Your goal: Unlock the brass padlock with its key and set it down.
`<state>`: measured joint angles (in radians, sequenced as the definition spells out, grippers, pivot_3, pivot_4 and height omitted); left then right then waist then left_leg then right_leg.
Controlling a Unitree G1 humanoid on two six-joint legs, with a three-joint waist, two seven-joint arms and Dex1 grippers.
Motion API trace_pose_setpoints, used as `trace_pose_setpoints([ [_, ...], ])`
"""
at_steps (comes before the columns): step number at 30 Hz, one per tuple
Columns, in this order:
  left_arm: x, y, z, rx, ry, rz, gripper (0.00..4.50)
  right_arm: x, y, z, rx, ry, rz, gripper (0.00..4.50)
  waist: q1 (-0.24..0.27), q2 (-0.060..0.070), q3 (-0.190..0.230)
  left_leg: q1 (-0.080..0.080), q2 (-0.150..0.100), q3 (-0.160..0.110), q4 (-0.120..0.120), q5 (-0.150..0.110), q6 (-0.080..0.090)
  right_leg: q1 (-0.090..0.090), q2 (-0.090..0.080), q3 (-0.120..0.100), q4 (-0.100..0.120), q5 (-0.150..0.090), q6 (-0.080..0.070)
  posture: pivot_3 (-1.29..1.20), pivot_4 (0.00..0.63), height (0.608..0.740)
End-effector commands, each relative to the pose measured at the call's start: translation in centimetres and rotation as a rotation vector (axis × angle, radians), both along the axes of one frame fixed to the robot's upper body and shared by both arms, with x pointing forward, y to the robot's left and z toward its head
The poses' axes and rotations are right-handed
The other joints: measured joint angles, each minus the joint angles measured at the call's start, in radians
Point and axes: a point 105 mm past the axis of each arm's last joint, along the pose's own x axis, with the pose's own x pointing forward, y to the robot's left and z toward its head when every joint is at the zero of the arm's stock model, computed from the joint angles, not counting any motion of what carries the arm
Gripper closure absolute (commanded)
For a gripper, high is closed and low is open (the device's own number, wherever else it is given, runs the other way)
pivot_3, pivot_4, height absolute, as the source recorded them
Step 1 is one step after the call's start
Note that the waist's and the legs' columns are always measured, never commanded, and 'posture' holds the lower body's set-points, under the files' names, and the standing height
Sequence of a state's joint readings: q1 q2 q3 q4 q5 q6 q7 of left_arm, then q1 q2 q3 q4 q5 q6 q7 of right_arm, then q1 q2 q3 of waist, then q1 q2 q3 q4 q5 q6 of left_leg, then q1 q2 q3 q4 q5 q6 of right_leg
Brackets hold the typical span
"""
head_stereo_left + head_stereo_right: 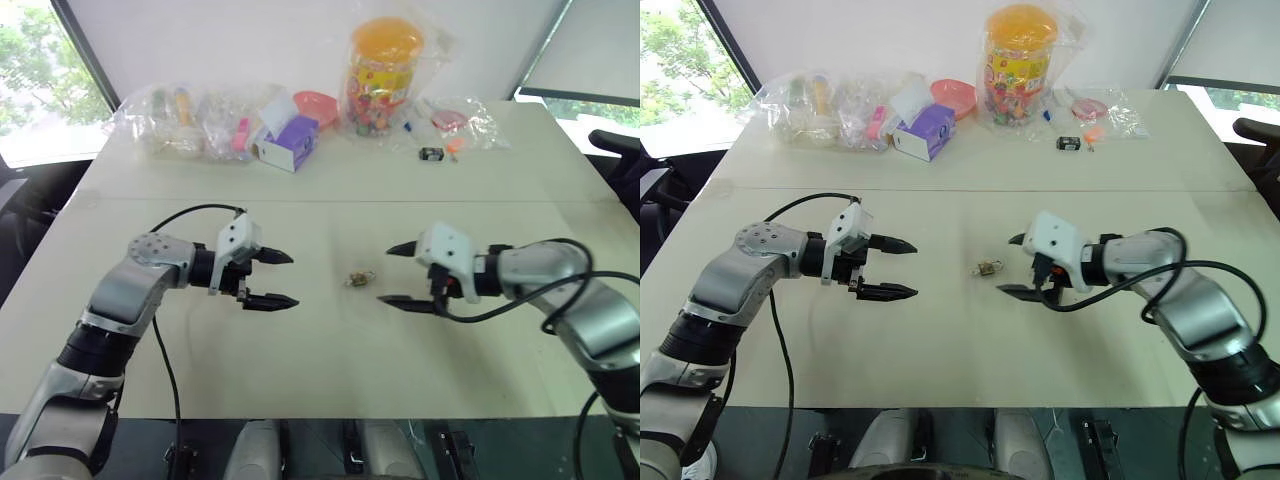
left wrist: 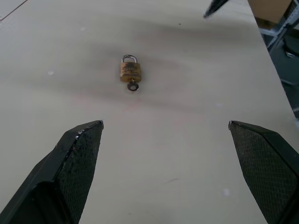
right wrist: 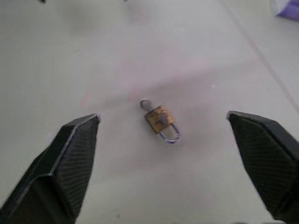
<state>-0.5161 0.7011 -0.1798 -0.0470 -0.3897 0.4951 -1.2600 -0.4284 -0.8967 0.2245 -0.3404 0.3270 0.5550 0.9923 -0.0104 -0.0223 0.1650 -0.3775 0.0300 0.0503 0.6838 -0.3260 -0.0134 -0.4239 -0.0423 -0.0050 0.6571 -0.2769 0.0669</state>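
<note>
Brass padlock [image 1: 360,279] lay flat on table [image 1: 330,370] between both wide-open, empty grippers; key [image 2: 133,86] in base. Right gripper [image 1: 396,274] nearer, just beside it; left gripper [image 1: 270,279] farther.

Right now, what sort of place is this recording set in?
Probably an office or lab room: a long beige table, big windows with trees outside, and clear bags of assorted small items stored along the far edge.

The brass padlock [image 2: 130,71] is lying with its shackle closed. Wrinkled plastic bags [image 1: 185,122] are obscuring their contents. The picture edges are cutting off both forearms.
</note>
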Motion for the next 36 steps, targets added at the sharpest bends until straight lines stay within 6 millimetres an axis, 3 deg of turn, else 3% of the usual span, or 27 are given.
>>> trace_pose_setpoints([
  [1,0.0,-0.3,1.0,-0.001,-0.052,-0.023,0.00,1.3,1.0,-1.2,-0.035,0.014,0.072,0.05,-0.003,0.000,0.000,0.000,0.000,0.001,0.000,0.000,0.000,0.000,0.000,0.000,0.000,0.000,0.000,0.00,0.150,0.740],
  [12,-0.1,0.3,1.4,0.005,-0.073,0.008,0.00,5.7,2.3,-4.1,-0.069,0.005,0.089,0.05,-0.002,0.000,0.000,0.001,0.000,0.001,0.001,0.000,0.000,-0.001,-0.002,0.000,0.003,0.000,0.000,0.00,0.150,0.740],
  [18,-0.5,0.6,1.2,0.015,-0.072,0.018,0.00,6.6,2.7,-6.1,-0.040,0.110,0.074,0.05,-0.007,0.000,0.000,0.002,0.001,0.002,0.001,0.000,-0.001,-0.001,-0.003,0.000,0.005,0.000,0.000,0.00,0.150,0.740],
  [22,-0.5,0.6,1.4,0.012,-0.073,0.026,0.00,5.9,2.0,-7.5,-0.070,0.152,0.085,1.33,-0.006,0.001,0.000,0.003,0.001,0.002,0.001,0.001,-0.002,0.000,-0.003,0.000,0.006,0.000,0.000,0.00,0.150,0.740],
  [27,-0.5,0.8,1.4,0.013,-0.064,0.029,0.00,4.3,1.3,-8.7,-0.085,0.192,0.099,3.76,-0.003,0.001,-0.001,0.004,0.001,0.001,0.001,0.001,-0.002,0.001,-0.003,0.000,0.007,0.000,0.000,0.00,0.150,0.740],
  [31,-0.4,0.8,1.6,-0.008,-0.031,0.033,0.00,3.0,1.8,-8.2,-0.095,0.144,0.139,3.78,0.003,0.001,-0.001,0.004,0.000,0.001,0.001,0.001,-0.002,0.001,-0.004,0.000,0.006,0.000,0.000,0.00,0.150,0.740],
  [33,-0.1,0.9,1.7,-0.022,-0.019,0.042,0.00,3.1,2.2,-7.3,-0.109,0.031,0.139,3.78,0.002,0.001,-0.001,0.003,0.000,0.000,0.001,0.001,-0.002,0.001,-0.004,0.000,0.006,0.000,0.000,0.00,0.150,0.740],
  [36,0.4,0.5,2.6,-0.092,0.020,0.056,0.00,3.4,3.3,-4.3,-0.154,-0.284,0.180,3.78,0.001,0.001,-0.001,0.003,0.000,0.000,0.001,0.001,-0.002,0.001,-0.003,0.000,0.006,0.000,0.000,0.00,0.150,0.740],
])
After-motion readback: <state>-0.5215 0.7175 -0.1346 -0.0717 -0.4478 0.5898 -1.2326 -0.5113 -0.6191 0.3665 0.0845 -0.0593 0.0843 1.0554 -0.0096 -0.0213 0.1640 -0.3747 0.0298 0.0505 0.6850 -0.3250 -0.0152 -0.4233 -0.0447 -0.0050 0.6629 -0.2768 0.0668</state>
